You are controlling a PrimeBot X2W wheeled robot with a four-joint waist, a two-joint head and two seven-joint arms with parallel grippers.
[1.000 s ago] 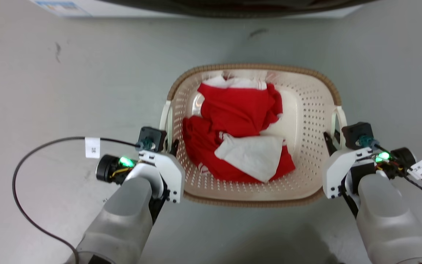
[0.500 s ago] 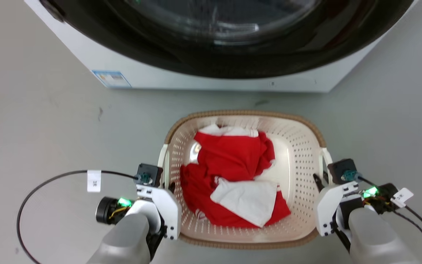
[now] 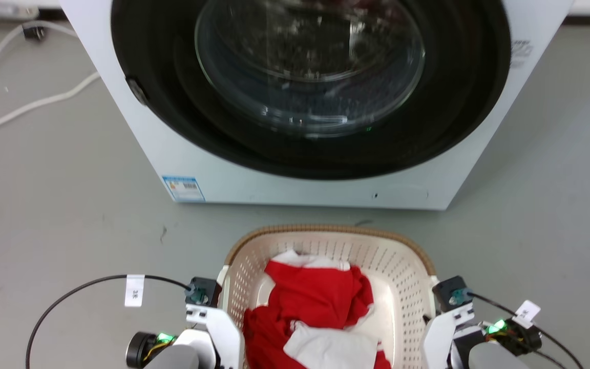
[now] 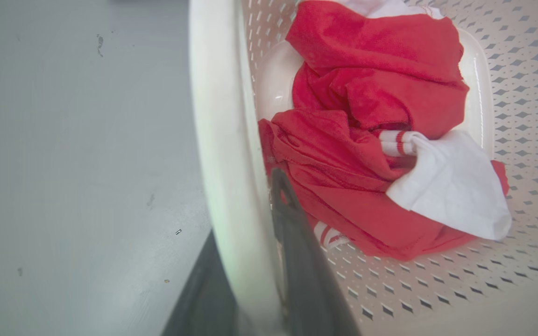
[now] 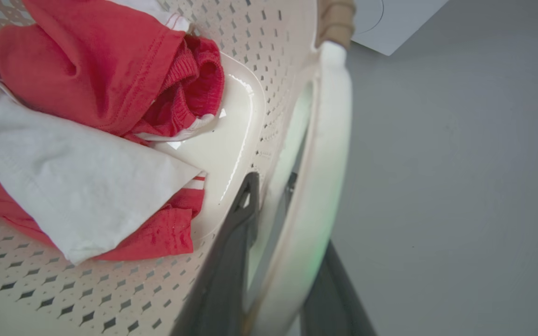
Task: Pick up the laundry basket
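Laundry basket [image 3: 325,233] is just in front of washer [image 3: 197,169], left hand [image 4: 245,233] pinching left loop handle [image 4: 217,140] & right hand [image 5: 271,184] pinching right loop handle [image 5: 329,140]; risk IMO: uneven lift tilts it, a handle slips, clothes [image 3: 310,302] spill onto floor [image 3: 69,215].

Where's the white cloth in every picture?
Head view: crumpled white cloth at bottom centre, atop red clothes.
Left wrist view: cloth right of centre.
Right wrist view: cloth at left.
Shared landmark: the cream perforated plastic laundry basket holding it.
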